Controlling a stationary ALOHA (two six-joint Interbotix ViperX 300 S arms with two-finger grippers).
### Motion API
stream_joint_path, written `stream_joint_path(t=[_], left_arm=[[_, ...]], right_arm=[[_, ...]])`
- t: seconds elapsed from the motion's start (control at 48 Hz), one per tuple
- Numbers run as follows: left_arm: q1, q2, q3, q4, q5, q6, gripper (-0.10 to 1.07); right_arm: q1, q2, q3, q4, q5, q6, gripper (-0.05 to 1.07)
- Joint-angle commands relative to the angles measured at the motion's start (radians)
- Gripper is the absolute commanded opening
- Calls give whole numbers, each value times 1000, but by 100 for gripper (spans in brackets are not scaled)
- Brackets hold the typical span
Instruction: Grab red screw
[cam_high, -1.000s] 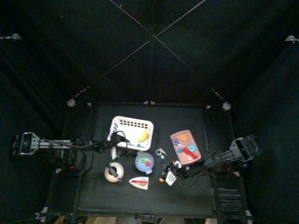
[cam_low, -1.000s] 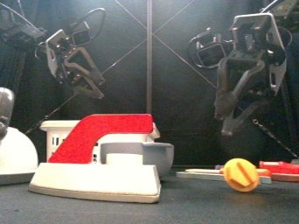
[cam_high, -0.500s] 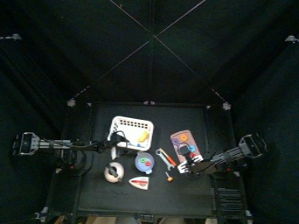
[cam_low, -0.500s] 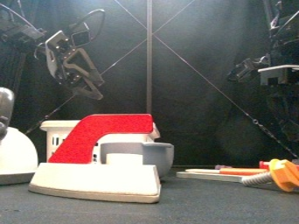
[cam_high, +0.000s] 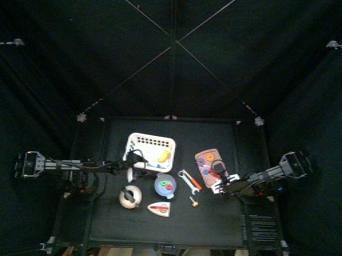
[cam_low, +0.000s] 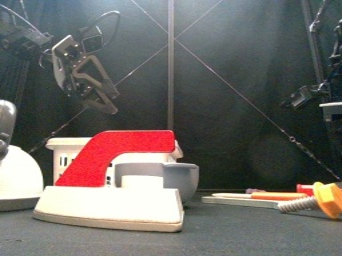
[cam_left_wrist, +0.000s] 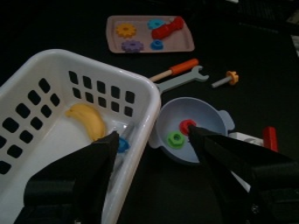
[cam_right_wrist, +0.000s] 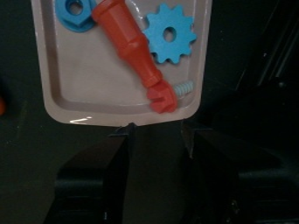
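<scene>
Overhead, the right gripper (cam_right_wrist: 152, 144) is hovering with jaws spread and empty at the 6 o'clock edge of the pink tray (cam_right_wrist: 82, 96), where the red screw (cam_right_wrist: 135, 52) is lying diagonally beside a blue gear (cam_right_wrist: 173, 35). Left gripper (cam_left_wrist: 149, 144), released, is hanging over the white basket (cam_left_wrist: 47, 105).

Overall dim; black curtains are soaking up most light. Light is coming from above, catching the white basket (cam_left_wrist: 70, 114) brightly in the left wrist view. Glare is showing on the pink tray (cam_right_wrist: 117, 109) near its edge. Front view's nearest objects are looking soft, and the top view stays murky with tiny detail.
</scene>
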Motion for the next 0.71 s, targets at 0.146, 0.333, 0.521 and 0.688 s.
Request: stream_joint_path(t=[0.146,0.333,0.521,0.688], left_arm=[[6,-5,-12,0,-3,0,97],[6,-5,-12,0,-3,0,97],[6,-5,-11,0,-3,0,97],[6,-5,-11,0,-3,0,97]], right_arm=[[-55,-64,77,-23,-97,3,83],[-67,-77,87,-35,-112,5,82],[-69,-75,89,-49,-149,5,81],[-75,-67,97,-46,-156,5,76]])
